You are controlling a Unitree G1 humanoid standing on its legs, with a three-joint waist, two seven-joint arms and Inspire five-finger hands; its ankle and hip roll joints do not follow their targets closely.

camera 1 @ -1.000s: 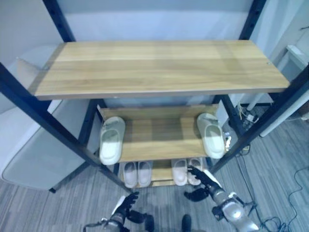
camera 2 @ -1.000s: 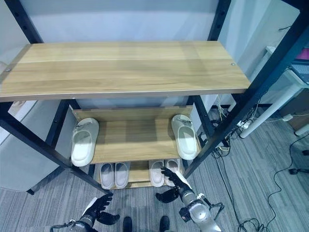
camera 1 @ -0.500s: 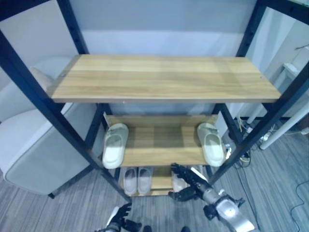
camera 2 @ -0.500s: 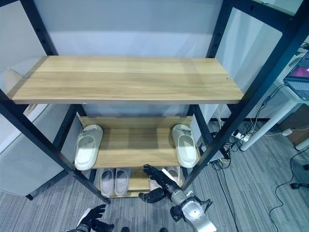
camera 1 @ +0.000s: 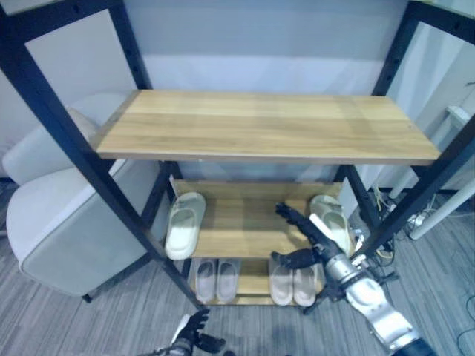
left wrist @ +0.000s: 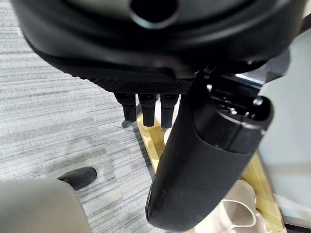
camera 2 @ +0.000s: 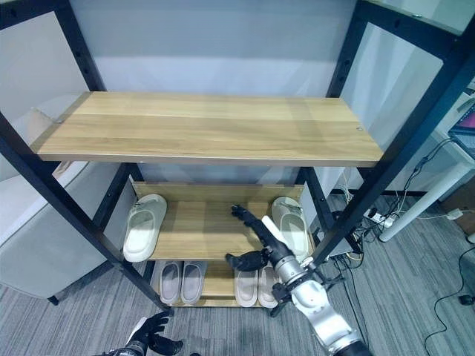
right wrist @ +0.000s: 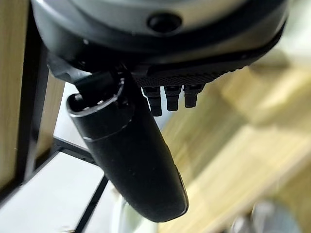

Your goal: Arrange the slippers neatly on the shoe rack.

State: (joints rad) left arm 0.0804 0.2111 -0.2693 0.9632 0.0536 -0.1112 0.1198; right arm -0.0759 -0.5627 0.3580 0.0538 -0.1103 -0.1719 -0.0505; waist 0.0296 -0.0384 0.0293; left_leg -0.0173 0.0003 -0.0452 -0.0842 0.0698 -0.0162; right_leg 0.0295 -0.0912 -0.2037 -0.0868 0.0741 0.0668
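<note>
**Right hand lifts to the middle shelf**

Up from the bottom shelf, the right hand (camera 1: 304,239) now reaches at middle-shelf (camera 1: 245,230) height, fingers spread and holding nothing, just beside the right slipper (camera 1: 332,221). Its mate, the left slipper (camera 1: 183,224), lies well apart at the shelf's far left. Two pairs sit on the bottom shelf (camera 2: 215,285). The left hand (camera 1: 194,335) hangs low, empty, fingers relaxed. Best approach: curl round the slipper's side and slide it inward, clear of the black upright (camera 1: 404,215); bare board between the slippers gives room.
</note>
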